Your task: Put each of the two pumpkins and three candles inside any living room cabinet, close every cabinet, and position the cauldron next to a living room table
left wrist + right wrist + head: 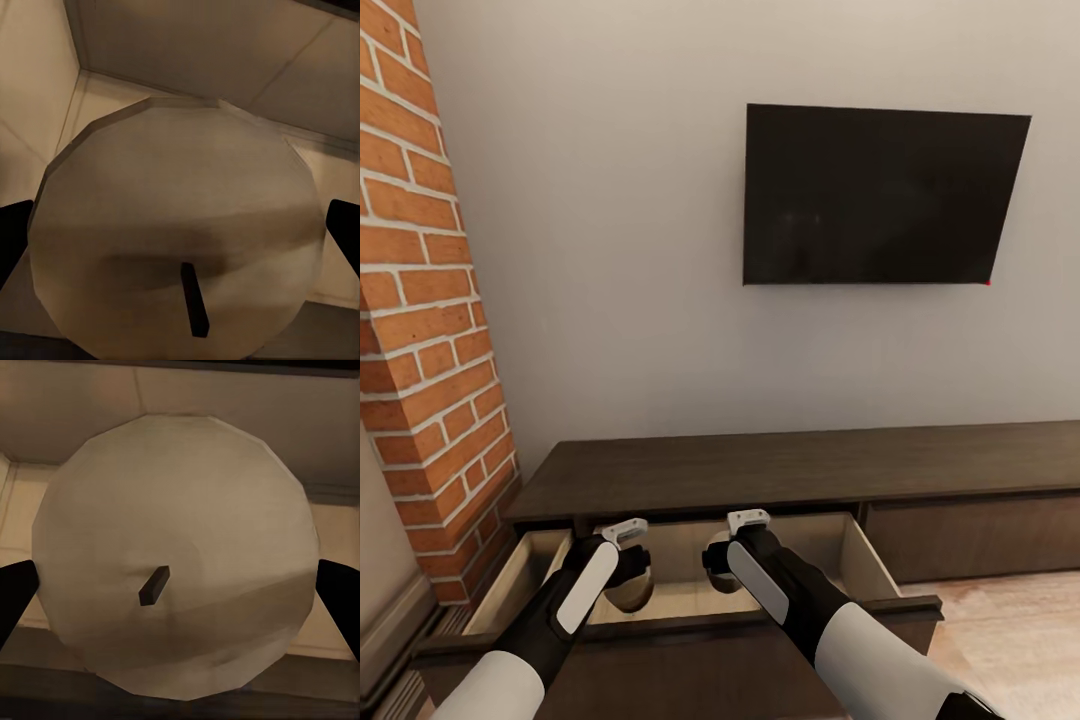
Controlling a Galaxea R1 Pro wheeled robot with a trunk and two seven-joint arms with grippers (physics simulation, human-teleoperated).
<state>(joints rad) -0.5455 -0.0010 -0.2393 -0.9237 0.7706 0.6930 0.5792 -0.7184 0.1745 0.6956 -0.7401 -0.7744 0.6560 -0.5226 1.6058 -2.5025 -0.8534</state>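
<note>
The low dark-brown cabinet (790, 465) runs along the wall, and its left drawer (865, 565) is pulled out toward me. Both arms reach down into that drawer. My left gripper (628, 578) has its fingers (13, 236) pressed against the sides of a round pale candle (172, 195) with a short dark wick. In the same way, my right gripper (718, 568) is shut on a second round pale candle (180, 532), its fingers (341, 596) at the candle's edges. Both candles hang just above the drawer's light floor (675, 595). The pumpkins and the cauldron are out of view.
The drawer's dark front panel (680, 628) stands between me and the drawer's inside. A black TV (880, 195) hangs on the grey wall above the cabinet. A brick column (430, 350) rises at the left. Light wood floor (1000, 630) lies at the right.
</note>
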